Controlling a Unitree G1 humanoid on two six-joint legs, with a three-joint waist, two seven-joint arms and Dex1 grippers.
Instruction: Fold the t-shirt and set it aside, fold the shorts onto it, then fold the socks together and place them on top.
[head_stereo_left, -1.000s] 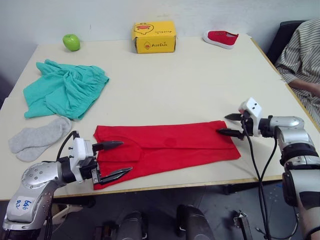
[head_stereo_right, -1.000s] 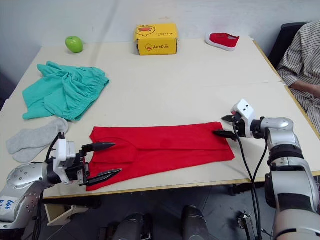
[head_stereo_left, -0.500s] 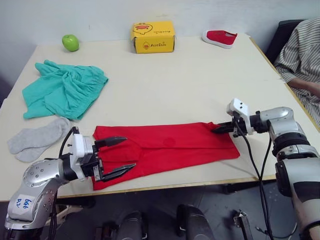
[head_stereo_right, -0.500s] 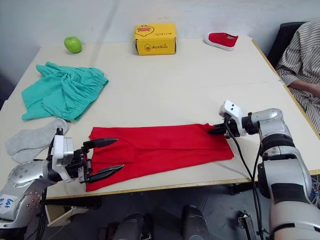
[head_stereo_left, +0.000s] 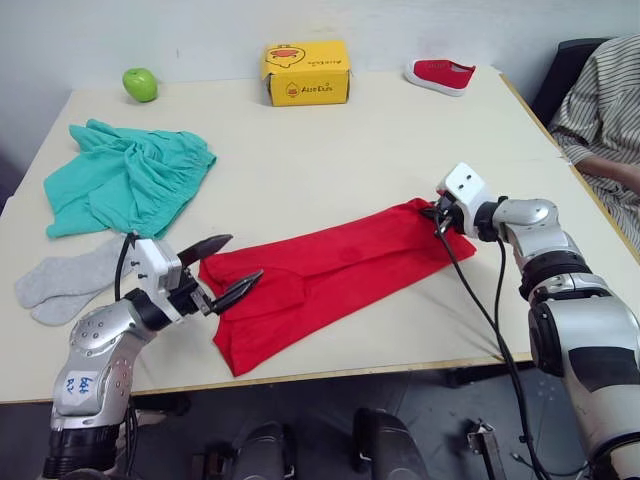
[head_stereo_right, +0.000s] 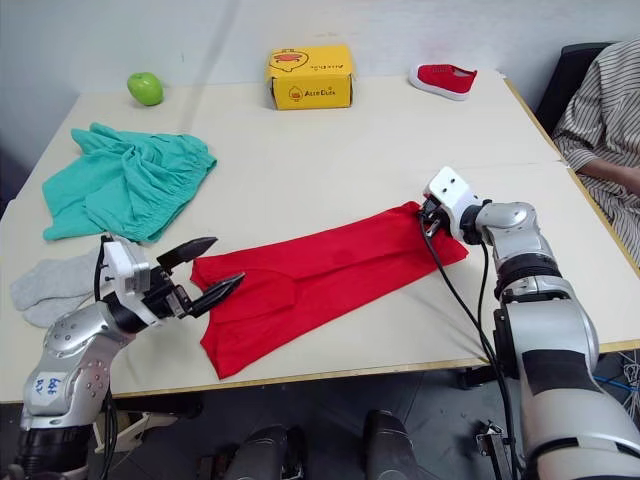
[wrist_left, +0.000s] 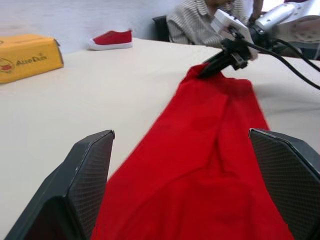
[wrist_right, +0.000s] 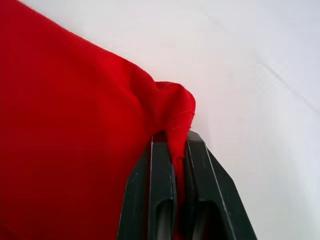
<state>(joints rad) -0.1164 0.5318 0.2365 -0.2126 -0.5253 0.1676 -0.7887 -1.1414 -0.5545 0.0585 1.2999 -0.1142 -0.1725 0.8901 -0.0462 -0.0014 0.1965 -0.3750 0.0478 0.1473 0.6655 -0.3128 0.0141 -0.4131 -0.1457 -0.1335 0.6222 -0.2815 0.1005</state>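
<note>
Your right gripper has its fingers pinched tight on a corner of the red t-shirt, which lies as a long folded strip slanting across the table. Your left gripper hovers at the strip's other end, fingers spread wide, holding nothing.

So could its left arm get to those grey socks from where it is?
Probably yes. The socks lie on bare table just beside the left gripper, whose fingers are open and hold nothing, and nothing stands between them.
</note>
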